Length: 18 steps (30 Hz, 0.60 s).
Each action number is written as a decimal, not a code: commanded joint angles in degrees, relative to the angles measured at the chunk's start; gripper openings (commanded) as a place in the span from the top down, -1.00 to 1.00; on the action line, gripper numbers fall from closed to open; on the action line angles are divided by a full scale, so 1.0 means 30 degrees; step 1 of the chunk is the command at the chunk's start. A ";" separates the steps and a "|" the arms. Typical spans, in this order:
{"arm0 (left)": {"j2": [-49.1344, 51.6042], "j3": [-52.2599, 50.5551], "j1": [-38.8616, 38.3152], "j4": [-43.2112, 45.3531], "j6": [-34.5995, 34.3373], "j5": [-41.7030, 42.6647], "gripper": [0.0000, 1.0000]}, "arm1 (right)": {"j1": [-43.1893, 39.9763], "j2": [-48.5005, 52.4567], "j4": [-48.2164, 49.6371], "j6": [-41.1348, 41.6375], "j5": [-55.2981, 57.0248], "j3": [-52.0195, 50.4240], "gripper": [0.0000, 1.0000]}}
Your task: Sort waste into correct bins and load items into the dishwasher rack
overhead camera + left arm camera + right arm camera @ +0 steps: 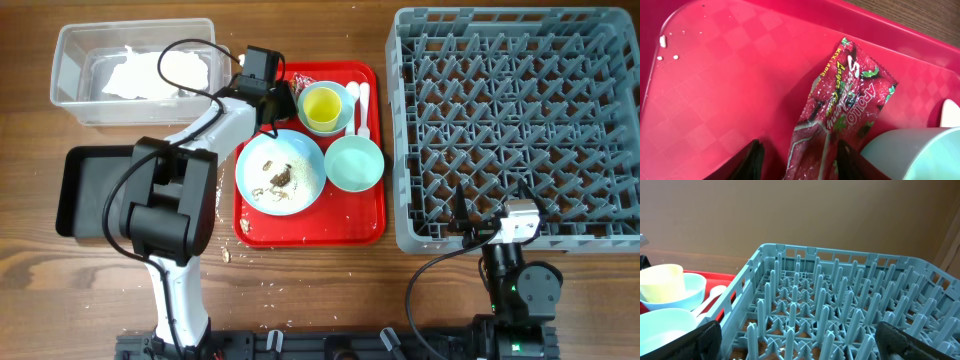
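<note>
The clear tub (70,45) held white napkins (160,72). The black tray (85,190) lay partly under the left arm. On the red tray (310,228) stood a plate (303,150) bearing food scraps (278,180), a green bowl (354,163), and a blue bowl (345,94) containing a yellow cup (321,107). The rack (505,15) held nothing.

The left gripper (799,146) stood partly open, its fingers astride the red wrapper (840,115), not clamped. The right gripper (800,336) was fully apart, holding nothing, at the rack's near edge.

Only the left wrist view showed the wrapper's print.
</note>
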 commanded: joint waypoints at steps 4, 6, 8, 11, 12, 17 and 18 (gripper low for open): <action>0.0896 0.0087 -0.0517 0.0168 0.0561 -0.2368 0.11 | -0.0102 0.0044 0.0036 -0.0197 0.0240 -0.0029 -0.99; 0.1326 0.0087 -0.0517 0.0248 0.1049 -0.2637 0.12 | -0.0102 0.0044 0.0044 -0.0189 0.0240 -0.0029 -0.99; 0.1690 0.0087 -0.0517 0.0284 0.1049 -0.3300 0.15 | -0.0102 0.0044 0.0036 -0.0197 0.0240 -0.0029 -0.99; 0.1778 0.0087 -0.0517 0.0619 0.1545 -0.3541 0.38 | -0.0102 0.0044 0.0036 -0.0197 0.0248 -0.0029 -1.00; 0.1770 0.0095 -0.0517 0.0780 0.1537 -0.3643 0.44 | -0.0102 0.0044 0.0036 -0.0197 0.0240 -0.0029 -0.99; 0.1770 0.0095 -0.0517 0.1078 0.1530 -0.3621 0.83 | -0.0102 0.0044 0.0036 -0.0204 0.0248 -0.0029 -0.99; 0.1770 0.0095 -0.0517 0.1086 0.1530 -0.3621 0.92 | -0.0102 0.0044 0.0044 -0.0189 0.0240 -0.0029 -0.99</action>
